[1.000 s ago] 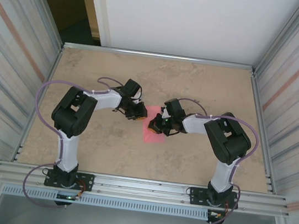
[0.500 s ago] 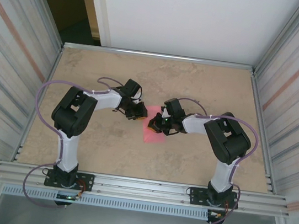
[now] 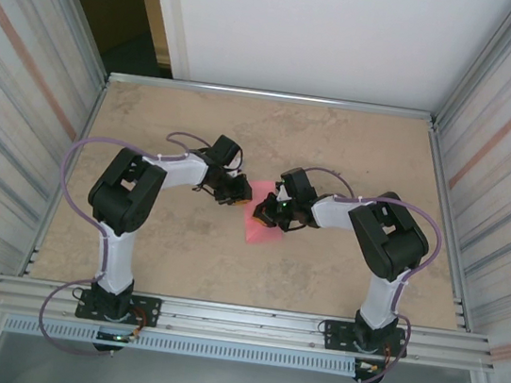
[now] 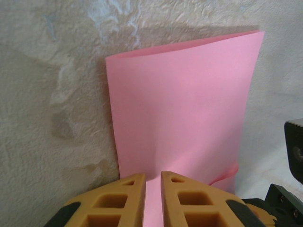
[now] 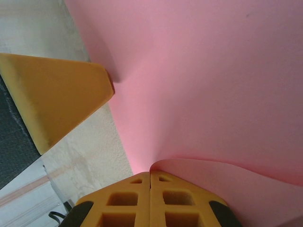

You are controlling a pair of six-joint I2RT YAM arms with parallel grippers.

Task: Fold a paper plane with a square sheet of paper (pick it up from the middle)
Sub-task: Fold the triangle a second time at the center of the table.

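Observation:
The square sheet of paper is pink and sits at the table's middle, bent up into a loose fold between both grippers. In the left wrist view the sheet stands ahead of my left gripper. Its orange jaws are nearly together, with the paper's near edge in the narrow gap and puckered at the tips. My right gripper is shut, and a flap of the sheet curls up from its tips. From above, the left gripper is at the paper's left edge and the right gripper over its middle.
The beige marbled table has an aluminium rail along each edge, and corrugated walls stand on both sides. A left finger shows close by in the right wrist view. The right arm's dark body sits at the left wrist view's right edge.

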